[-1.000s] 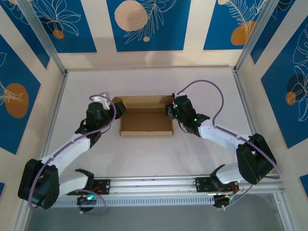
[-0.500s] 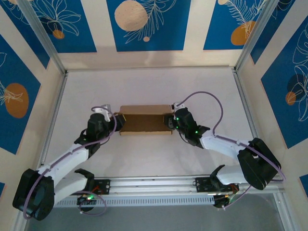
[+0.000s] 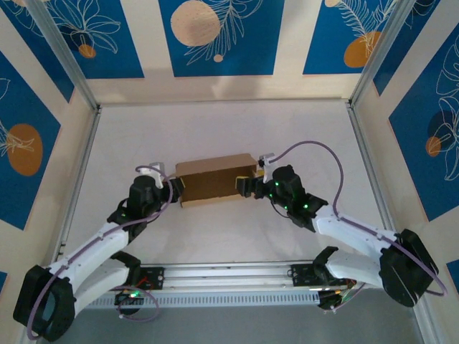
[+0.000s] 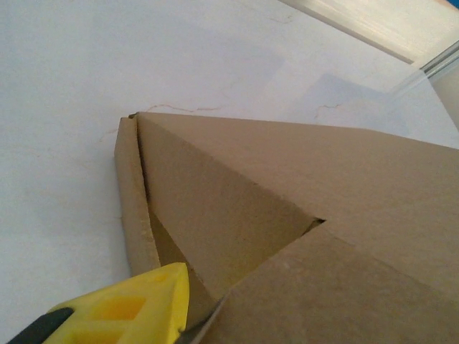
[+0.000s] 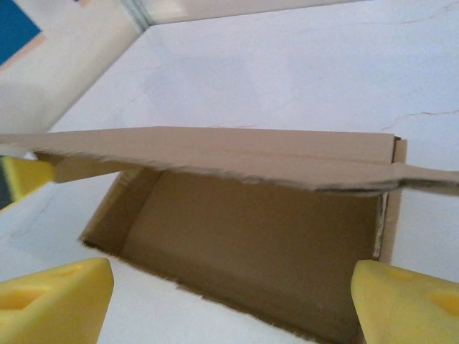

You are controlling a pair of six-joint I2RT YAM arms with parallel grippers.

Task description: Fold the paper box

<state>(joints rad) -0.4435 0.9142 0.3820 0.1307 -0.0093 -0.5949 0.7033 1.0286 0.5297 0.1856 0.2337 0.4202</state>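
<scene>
The paper box (image 3: 214, 179) is plain brown cardboard and lies in the middle of the table, its lid tilted down over the tray. My left gripper (image 3: 174, 190) is at the box's left end. In the left wrist view one yellow finger (image 4: 136, 307) touches the edge of a side flap (image 4: 330, 287); that flap hides the other finger. My right gripper (image 3: 248, 188) is at the box's right end, open wide. Its yellow fingers (image 5: 57, 301) stand either side of the box's open inside (image 5: 244, 244), below the hanging lid (image 5: 215, 154), and hold nothing.
The white table (image 3: 215, 122) is walled on three sides by blue-patterned panels (image 3: 215, 36). A metal rail (image 3: 229, 272) with the arm bases runs along the near edge. Purple cables loop from both wrists.
The lid has swung down over part of the tray. Both grippers have moved toward the near side. The right gripper has opened wide.
</scene>
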